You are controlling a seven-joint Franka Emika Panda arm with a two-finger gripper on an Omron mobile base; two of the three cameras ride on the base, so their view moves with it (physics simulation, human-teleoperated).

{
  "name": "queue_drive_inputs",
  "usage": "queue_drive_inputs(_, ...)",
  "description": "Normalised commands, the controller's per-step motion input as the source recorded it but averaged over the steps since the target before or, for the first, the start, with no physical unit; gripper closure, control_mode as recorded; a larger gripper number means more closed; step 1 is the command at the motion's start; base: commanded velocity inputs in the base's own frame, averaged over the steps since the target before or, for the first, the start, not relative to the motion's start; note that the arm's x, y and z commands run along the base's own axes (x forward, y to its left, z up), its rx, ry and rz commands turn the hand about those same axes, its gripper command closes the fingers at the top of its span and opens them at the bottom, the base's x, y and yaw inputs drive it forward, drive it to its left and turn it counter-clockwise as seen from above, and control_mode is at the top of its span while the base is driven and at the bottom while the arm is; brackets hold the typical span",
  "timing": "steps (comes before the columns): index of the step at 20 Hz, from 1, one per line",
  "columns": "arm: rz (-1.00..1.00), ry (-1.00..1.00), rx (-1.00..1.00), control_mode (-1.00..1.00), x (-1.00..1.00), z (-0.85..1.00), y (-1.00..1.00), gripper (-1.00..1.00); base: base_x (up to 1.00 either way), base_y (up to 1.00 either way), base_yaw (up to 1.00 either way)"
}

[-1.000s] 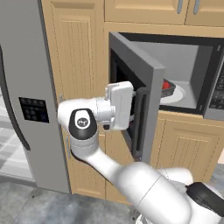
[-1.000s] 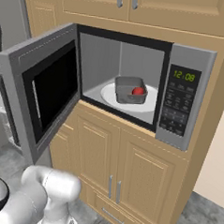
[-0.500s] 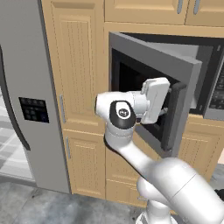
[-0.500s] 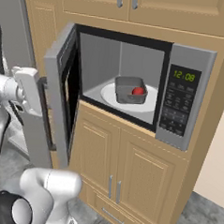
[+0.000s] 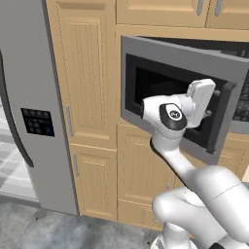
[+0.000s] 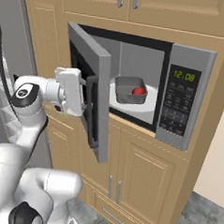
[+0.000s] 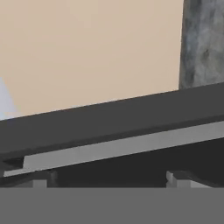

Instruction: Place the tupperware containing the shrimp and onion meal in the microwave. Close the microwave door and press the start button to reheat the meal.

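The microwave (image 6: 187, 57) stands built into the wooden cabinets, its cavity partly open. Inside, the grey tupperware (image 6: 126, 88) rests on the white turntable plate (image 6: 144, 108). The red onion ball (image 6: 138, 91) shows over the tub's rim; I cannot make out the shrimp. The microwave door (image 6: 99, 89) (image 5: 180, 58) stands roughly half shut. My gripper (image 6: 89, 102) (image 5: 210, 113) (image 7: 107, 179) presses against the door's outer face at the dark handle (image 7: 113, 127), its fingers spread apart, open. In the hand view the handle bar runs across just above both fingertips.
The keypad strip (image 6: 178, 103) with a green clock is on the microwave's right. The tall grey fridge (image 5: 29, 107) stands to the left, with wooden cabinet doors (image 6: 142, 186) below and above the microwave. My white arm reaches across in front of the lower cabinets.
The door has swung from wide open to about half shut. My arm and gripper have swept right with it, staying at the handle. The tub has not moved.
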Motion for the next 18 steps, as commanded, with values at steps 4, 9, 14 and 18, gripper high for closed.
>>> queue_drive_inputs(4, 0.0, 0.12, 0.0, -1.0, 1.0, 0.0, -0.69, -1.0, 0.0, 0.0, 0.0)
queue_drive_inputs(9, 0.0, 0.08, 0.0, -1.0, 0.97, 0.0, -0.52, -1.0, 0.0, 0.0, 0.0)
queue_drive_inputs(14, 0.12, 0.0, 0.05, -1.0, 0.78, 0.0, -0.39, -1.0, 0.0, 0.0, 0.0)
queue_drive_inputs(18, 0.22, 0.0, 0.1, -1.0, 0.6, 0.02, -0.4, -1.0, 0.0, 0.0, 0.0)
